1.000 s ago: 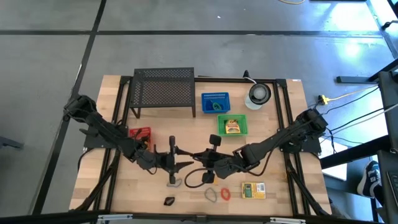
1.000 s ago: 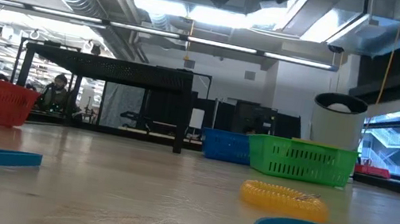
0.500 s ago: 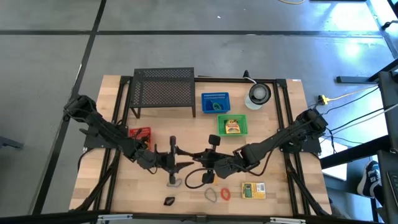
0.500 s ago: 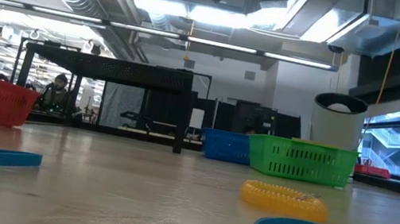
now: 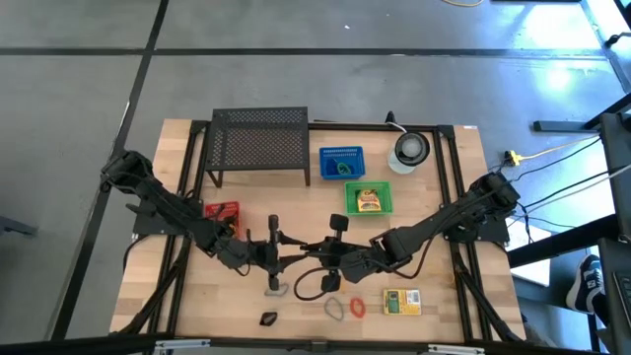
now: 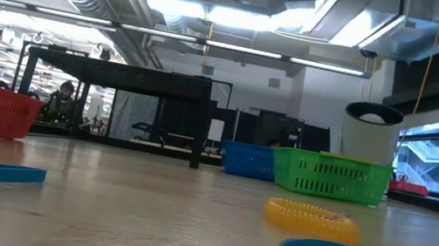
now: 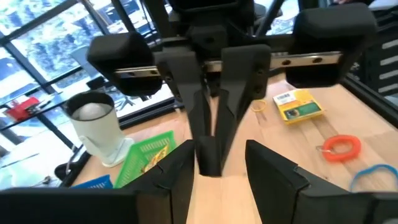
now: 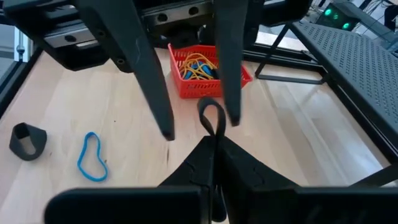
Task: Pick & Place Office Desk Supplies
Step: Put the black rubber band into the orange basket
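Note:
My right gripper (image 5: 318, 258) is above the middle of the table, shut on a small thin black loop (image 8: 211, 116). My left gripper (image 5: 294, 258) faces it, open. Its two fingers (image 8: 149, 87) stand on either side of the loop and of my right fingertips, apart from both. In the left wrist view my left gripper (image 7: 217, 150) frames the right arm's shut fingers (image 7: 210, 118). On the table lie a blue loop (image 8: 92, 157), a black clip (image 8: 26, 138), an orange loop (image 5: 356, 308), a second blue loop (image 5: 335, 308) and a yellow-green box (image 5: 401, 301). My right gripper pinches the black loop by its near end (image 8: 213, 134) between its two shut fingertips. The fingers lie about level and point toward the table's left. The rest of the loop sticks out past the fingertips, clear of the table.
A black mesh shelf (image 5: 259, 143) stands at the back. A red basket (image 5: 222, 211), a blue basket (image 5: 340, 163) and a green basket (image 5: 368, 199) hold small items. A round grey-white object (image 5: 410, 148) is at the back right. A yellow coil (image 6: 311, 215) lies on the wood.

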